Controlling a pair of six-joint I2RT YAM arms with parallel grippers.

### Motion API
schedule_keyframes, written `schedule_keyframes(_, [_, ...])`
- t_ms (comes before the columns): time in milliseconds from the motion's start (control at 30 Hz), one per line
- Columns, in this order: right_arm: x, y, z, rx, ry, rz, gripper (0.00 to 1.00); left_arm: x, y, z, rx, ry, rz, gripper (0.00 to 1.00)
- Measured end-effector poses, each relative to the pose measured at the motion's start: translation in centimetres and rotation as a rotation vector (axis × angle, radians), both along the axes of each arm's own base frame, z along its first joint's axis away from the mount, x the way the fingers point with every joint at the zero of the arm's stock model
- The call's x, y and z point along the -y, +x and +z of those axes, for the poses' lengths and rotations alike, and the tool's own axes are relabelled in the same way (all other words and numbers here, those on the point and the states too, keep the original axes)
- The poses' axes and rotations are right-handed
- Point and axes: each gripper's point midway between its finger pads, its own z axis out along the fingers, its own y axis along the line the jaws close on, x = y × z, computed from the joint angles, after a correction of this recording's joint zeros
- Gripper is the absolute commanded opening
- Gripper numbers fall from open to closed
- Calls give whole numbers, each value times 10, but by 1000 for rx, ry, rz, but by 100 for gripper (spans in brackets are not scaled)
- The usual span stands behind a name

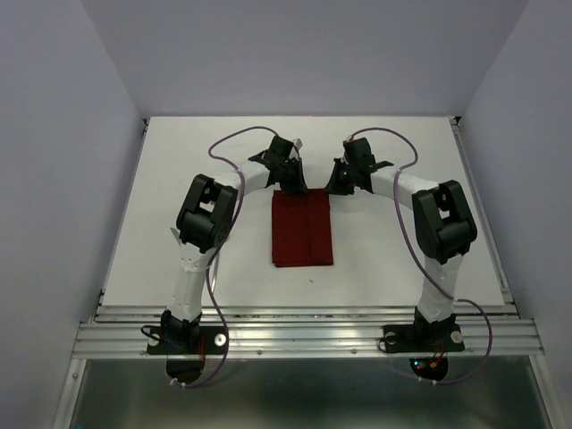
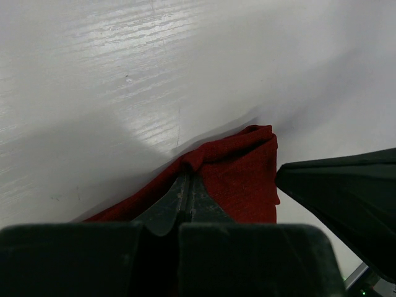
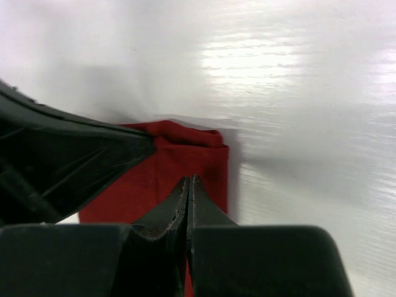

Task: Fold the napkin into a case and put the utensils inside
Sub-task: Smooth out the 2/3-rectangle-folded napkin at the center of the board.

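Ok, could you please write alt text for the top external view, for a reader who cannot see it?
A dark red napkin lies flat as a rectangle, with a crease along its middle, on a white table. Two robot arms reach in from the near edge, and the left gripper sits at the middle of the far edge and the right gripper at the far right corner of the cloth.

Left arm [image 1: 190, 273], right arm [image 1: 438, 279] extended; jaws closed.
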Motion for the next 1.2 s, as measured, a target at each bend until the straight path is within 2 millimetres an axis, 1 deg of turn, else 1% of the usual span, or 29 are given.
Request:
schedule_keyframes(133, [8,3,-16,-32,-58,-21,1,1,1,0,1,-3,-4,0])
schedule_keyframes(333, [10,7,-25,-39,-87,-19,1,1,1,0,3,-2,-8,0])
schedule_keyframes(433, [10,8,-35,-51,-96,-17,1,2,1,0,0,0,-10,0])
schedule_keyframes(533, [12,10,-35,-50,-96,-25,1,3,1,0,-1,3,-15,1])
schedule_keyframes(600, [13,9,-36,-45,-90,-32,1,3,1,0,1,7,-19,6])
schedule_keyframes(700, [16,3,-37,-32,-76,-59,1,5,1,1,9,23,-28,20])
schedule_keyframes(733, [18,0,-36,-32,-73,-70,1,6,1,1,11,28,-33,23])
schedule_keyframes(800, [23,-11,-36,-35,-72,-96,1,12,0,1,17,42,-46,30])
schedule_keyframes(833, [26,-19,-36,-45,-71,-113,1,14,0,1,21,45,-50,36])
schedule_keyframes(900, [30,-28,-36,-56,-71,-135,1,19,-2,3,34,62,-63,43])
schedule_keyframes(1033, [40,-57,-39,-95,-82,-184,1,25,-4,7,48,91,-80,65])
schedule_keyframes(1067, [41,-60,-39,-98,-84,-190,1,25,-5,8,52,98,-87,66])
schedule_keyframes(1100, [42,-63,-40,-102,-87,-197,1,26,-5,9,52,96,-90,70])
schedule_keyframes(1200, [41,-65,-40,-105,-89,-210,1,26,-6,11,59,114,-98,71])
